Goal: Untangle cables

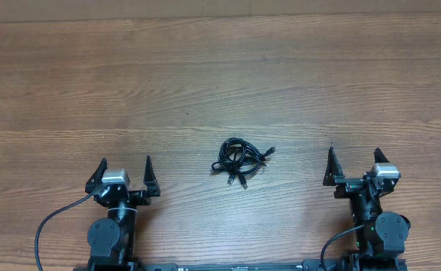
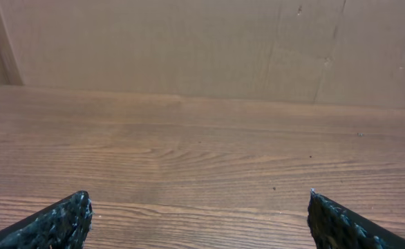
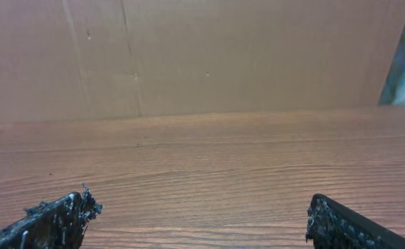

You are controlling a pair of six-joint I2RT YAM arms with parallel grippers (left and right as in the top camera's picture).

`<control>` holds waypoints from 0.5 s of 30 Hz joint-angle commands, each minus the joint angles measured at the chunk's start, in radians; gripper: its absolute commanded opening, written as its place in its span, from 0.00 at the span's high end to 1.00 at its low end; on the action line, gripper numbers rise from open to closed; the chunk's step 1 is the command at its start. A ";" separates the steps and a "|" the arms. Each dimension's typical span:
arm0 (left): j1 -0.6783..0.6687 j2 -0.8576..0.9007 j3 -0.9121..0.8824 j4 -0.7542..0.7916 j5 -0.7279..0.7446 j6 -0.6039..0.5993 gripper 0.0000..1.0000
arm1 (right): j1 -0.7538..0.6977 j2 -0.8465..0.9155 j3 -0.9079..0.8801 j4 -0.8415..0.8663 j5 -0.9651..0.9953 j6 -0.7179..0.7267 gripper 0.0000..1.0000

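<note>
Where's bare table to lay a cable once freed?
The far half of the table beyond the cable tangle is bare, as are the strips from the tangle to the left gripper and to the right gripper. Crowded only at the tangle.

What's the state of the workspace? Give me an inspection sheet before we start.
Surface: wooden table, bare wood grain.
Job's things: cables, thin black cords tangled in one small bundle at the centre, plug ends sticking out.
Clutter: nothing seen.
Grippers: left gripper open, empty; right gripper open, empty; both apart from the bundle.
Cables: thicker black arm wires loop out by each arm base, clear of the bundle.
Surroundings: plain brown wall behind the table.
</note>
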 commanded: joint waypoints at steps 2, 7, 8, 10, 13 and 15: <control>0.005 -0.009 -0.003 0.002 -0.008 -0.021 0.00 | 0.003 -0.010 -0.010 0.006 0.008 -0.008 0.00; 0.005 -0.009 -0.003 0.002 -0.009 -0.021 0.00 | 0.003 -0.010 -0.010 0.006 0.008 -0.008 0.00; 0.005 -0.009 -0.003 0.002 -0.008 -0.021 0.00 | 0.003 -0.010 -0.010 0.006 0.008 -0.008 0.00; 0.005 -0.009 -0.003 0.002 -0.008 -0.021 0.00 | 0.003 -0.010 -0.010 0.006 0.008 -0.008 0.00; 0.005 -0.009 -0.003 0.002 -0.008 -0.021 0.00 | 0.003 -0.010 -0.010 0.006 0.008 -0.008 0.00; 0.005 -0.009 -0.003 0.002 -0.008 -0.021 0.00 | 0.003 -0.010 -0.010 0.006 0.008 -0.008 0.00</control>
